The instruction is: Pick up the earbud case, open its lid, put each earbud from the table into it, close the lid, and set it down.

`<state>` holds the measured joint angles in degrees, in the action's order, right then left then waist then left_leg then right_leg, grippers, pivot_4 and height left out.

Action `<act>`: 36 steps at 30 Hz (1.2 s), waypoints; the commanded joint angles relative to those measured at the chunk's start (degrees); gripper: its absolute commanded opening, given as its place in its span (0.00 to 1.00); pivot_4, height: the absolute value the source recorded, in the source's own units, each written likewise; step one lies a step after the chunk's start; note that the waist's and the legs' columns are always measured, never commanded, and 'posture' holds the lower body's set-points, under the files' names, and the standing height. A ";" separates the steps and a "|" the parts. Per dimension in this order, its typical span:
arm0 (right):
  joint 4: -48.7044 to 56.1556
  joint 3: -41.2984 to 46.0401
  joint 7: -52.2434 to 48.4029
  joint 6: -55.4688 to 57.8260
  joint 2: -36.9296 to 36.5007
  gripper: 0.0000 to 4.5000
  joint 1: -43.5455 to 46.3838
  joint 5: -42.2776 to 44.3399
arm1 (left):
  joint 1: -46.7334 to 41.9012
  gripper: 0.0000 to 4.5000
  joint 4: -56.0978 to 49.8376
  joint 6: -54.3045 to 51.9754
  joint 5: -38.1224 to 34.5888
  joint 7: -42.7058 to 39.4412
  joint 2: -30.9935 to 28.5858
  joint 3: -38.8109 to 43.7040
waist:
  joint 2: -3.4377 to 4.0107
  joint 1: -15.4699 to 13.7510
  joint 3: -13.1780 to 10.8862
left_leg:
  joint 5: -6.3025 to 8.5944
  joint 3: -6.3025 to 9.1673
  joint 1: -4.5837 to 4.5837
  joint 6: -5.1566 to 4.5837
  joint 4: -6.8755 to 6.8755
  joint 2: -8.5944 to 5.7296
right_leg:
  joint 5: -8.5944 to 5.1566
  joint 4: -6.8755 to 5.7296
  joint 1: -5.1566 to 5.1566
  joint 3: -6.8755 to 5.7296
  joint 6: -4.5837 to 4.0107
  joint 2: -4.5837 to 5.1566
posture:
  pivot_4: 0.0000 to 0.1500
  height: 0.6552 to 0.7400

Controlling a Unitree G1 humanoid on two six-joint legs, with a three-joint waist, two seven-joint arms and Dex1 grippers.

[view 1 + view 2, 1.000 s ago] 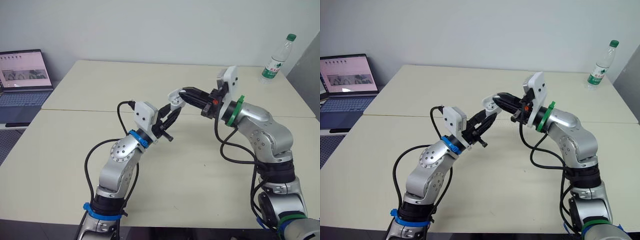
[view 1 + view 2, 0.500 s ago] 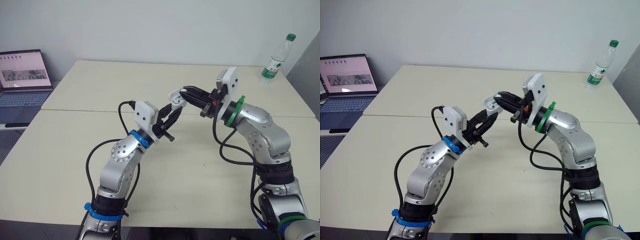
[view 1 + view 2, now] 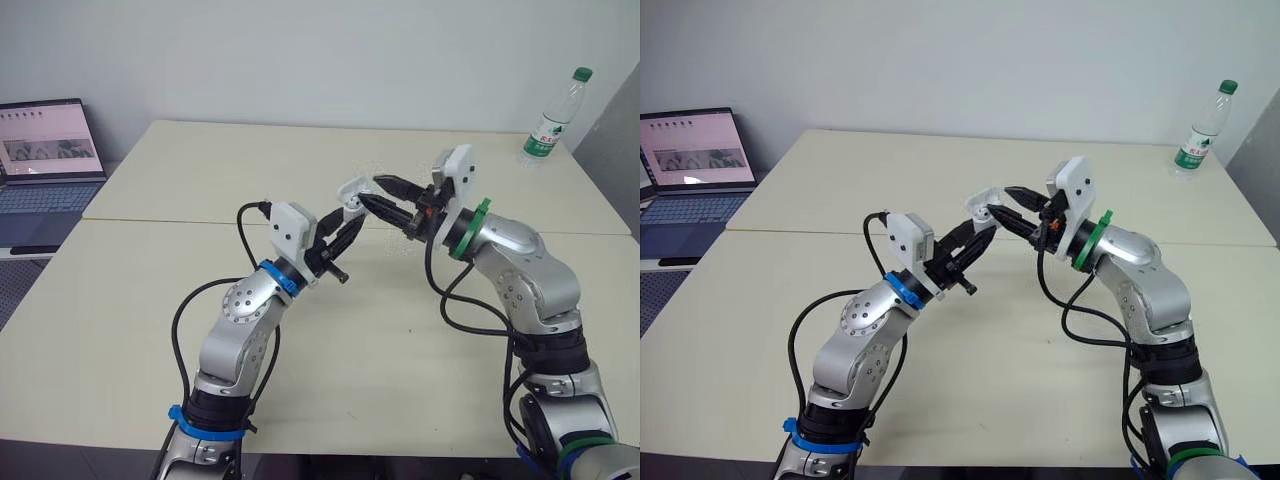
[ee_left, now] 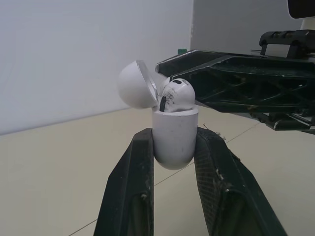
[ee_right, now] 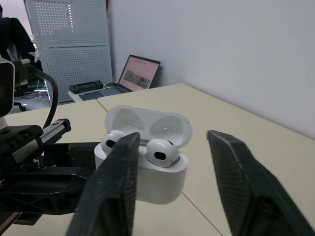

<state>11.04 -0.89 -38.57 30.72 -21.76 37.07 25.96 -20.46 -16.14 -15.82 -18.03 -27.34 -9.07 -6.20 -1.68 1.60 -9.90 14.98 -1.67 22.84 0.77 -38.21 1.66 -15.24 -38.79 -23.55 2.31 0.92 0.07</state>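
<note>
Left pincer (image 4: 174, 135) pinching the lower body of the white, rounded plastic earbud case (image 5: 147, 172), held upright in the air above the pale beige tabletop (image 3: 180, 170). The case's hinged lid (image 5: 147, 123) is tipped back and open. Two white earbuds (image 5: 160, 152) (image 5: 113, 139) sit side by side in the case's sockets. Right pincer (image 5: 172, 137) spread wide, its black fingers (image 5: 231, 177) flanking the open case. One finger passes close by the lid, possibly touching it; contact cannot be confirmed. Open grey laptop (image 3: 45, 160) at the robot's far left. Clear plastic water bottle with green cap (image 3: 550, 125) upright at the tabletop's far right corner.
</note>
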 commanded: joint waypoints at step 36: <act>15.11 2.28 -3.01 16.11 -5.54 0.01 -1.76 20.44 | 0.02 0.18 -1.69 0.43 1.28 0.02 -1.68 -0.66 | -0.02 0.03 -0.01 | 0.00 0.01 0.04 0.00 0.12 0.02 | -0.01 0.16 -0.02 -0.01 0.02 0.00 | 1.00 1.00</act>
<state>23.73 1.92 -42.27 47.15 -27.53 35.20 46.28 -19.28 -16.18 -16.06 -16.74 -27.58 -10.99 -6.87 -1.70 1.63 -9.91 14.98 -1.66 22.87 0.77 -38.09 1.68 -15.25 -38.63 -23.57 2.30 0.94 0.06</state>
